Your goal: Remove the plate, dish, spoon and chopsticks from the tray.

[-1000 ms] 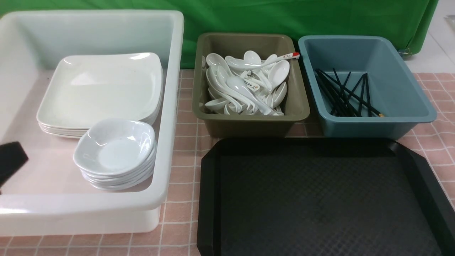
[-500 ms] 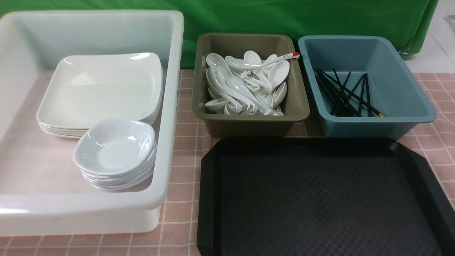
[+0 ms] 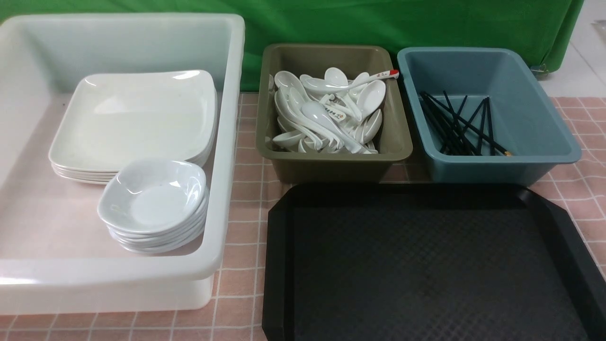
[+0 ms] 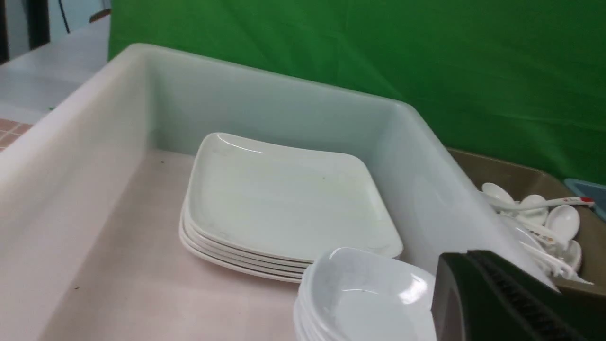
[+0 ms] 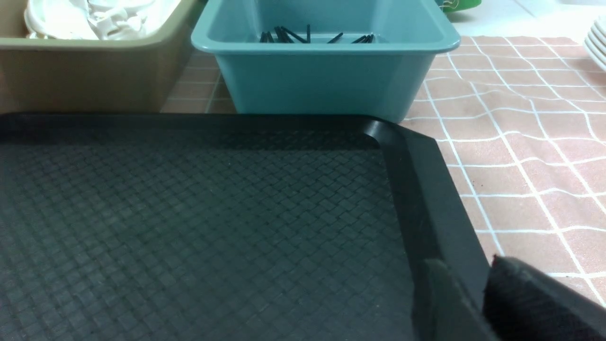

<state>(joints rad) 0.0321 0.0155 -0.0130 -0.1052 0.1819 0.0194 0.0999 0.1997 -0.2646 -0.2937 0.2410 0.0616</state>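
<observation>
Four item types look sorted already: tray (image 3: 426, 265) shows bare textured surface in front and right wrist views, nothing on it. Judgement: clearing is done or nearly so; only arm retreat left, if anything.

Where things sit:
- plate (image 3: 137, 116) tops a stack at the far side of the white tub (image 3: 227, 142), left of the tray.
- dish (image 3: 154, 194) tops a smaller stack in the same tub, just near of the plates.
- spoon: cannot single it out; a heap of white spoons (image 3: 326, 113) fills the olive bin (image 3: 331, 163), far side of the tray.
- chopsticks (image 3: 457, 125) lie in the blue bin (image 3: 497, 166), far right; which pair was the tray's cannot be told.

Grippers:
- left gripper (image 4: 511, 303): dark fingers at the edge of its wrist view, near the dish stack, holding nothing; tips in view, fingers taken as together.
- right gripper (image 5: 478, 308): dark finger parts over the tray's right rim, tips in view; cannot tell whether apart or together. Nothing seen held.

Hidden: tray's near edge and near right corner are cut off in the front view, so a leftover there cannot be ruled out. Neither arm shows in the front view.
</observation>
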